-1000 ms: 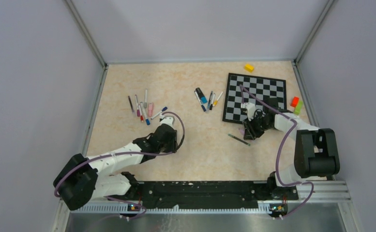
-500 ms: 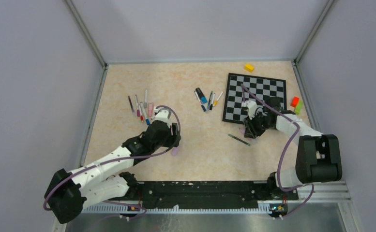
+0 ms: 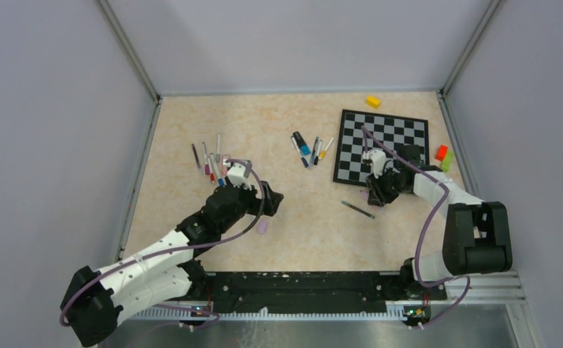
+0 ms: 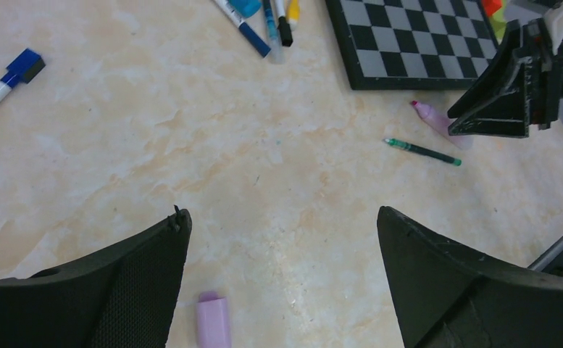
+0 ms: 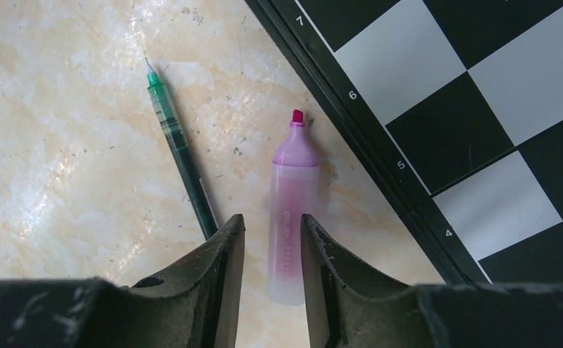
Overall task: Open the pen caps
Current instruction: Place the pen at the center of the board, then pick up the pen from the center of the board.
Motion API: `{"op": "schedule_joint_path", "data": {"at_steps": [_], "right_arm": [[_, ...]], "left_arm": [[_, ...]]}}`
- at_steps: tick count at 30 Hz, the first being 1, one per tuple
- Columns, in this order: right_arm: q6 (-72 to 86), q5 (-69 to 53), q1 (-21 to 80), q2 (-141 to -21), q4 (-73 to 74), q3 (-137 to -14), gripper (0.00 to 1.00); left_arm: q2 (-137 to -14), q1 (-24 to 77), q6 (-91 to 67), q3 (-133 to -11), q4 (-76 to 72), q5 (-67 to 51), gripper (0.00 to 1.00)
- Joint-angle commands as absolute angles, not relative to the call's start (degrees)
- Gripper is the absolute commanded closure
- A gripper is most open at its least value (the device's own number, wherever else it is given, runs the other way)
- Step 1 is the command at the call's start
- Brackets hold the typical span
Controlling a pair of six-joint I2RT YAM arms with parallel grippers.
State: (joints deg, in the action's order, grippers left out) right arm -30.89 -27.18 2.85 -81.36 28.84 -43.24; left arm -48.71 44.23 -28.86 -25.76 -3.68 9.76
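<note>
**Left pincer wide over a lilac cap; right pincer narrow beside the chessboard**

The left pincer (image 4: 282, 217) hangs with its jaws spread wide and empty, well to the left of the chessboard (image 3: 387, 145). Beneath it a lilac cap (image 4: 213, 320) lies loose on the worktop (image 3: 314, 232).

The right pincer (image 5: 272, 221) sits at the board's near left corner, jaws only narrowly apart. Through the gap shows the pink highlighter (image 5: 293, 196), uncapped and flat on the worktop against the board's edge. Whether a finger touches it I cannot tell.

A thin green pen (image 5: 180, 156), tip bare, lies just beside the highlighter on the side away from the board.

A bunch of pens (image 3: 307, 148) crowds the board's left edge, and a second bunch (image 3: 213, 163) lies farther left. A yellow block (image 3: 373, 101) sits beyond the board's far edge.
</note>
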Motion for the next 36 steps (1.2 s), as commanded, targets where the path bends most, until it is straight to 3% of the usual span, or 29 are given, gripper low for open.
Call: {"op": "schedule_joint_path", "data": {"at_steps": [1,8,15,26,36], "right_arm": [[-30.31,-26.99,2.46,-77.99,27.26,-45.44,0.66],[-30.32,-28.56,2.48,-74.59,27.07,-45.44,0.64],[-25.73,-26.4,2.46,-73.87,24.65,-45.78,0.64],[-25.22,-26.21,2.46,-73.91,24.36,-45.87,0.64],[-25.38,-25.68,2.54,-74.71,24.4,-45.9,0.64]], "left_arm": [[-51.81,44.08,-29.58,-26.46,-14.82,7.02,0.01],[-64.65,44.03,-33.28,-34.81,-14.43,9.18,0.01],[-80.53,43.95,-39.77,-46.58,-8.73,18.83,0.03],[-115.04,41.72,-44.99,-92.48,30.19,25.83,0.37],[-126.1,41.06,-41.74,-107.71,36.06,26.99,0.5]]}}
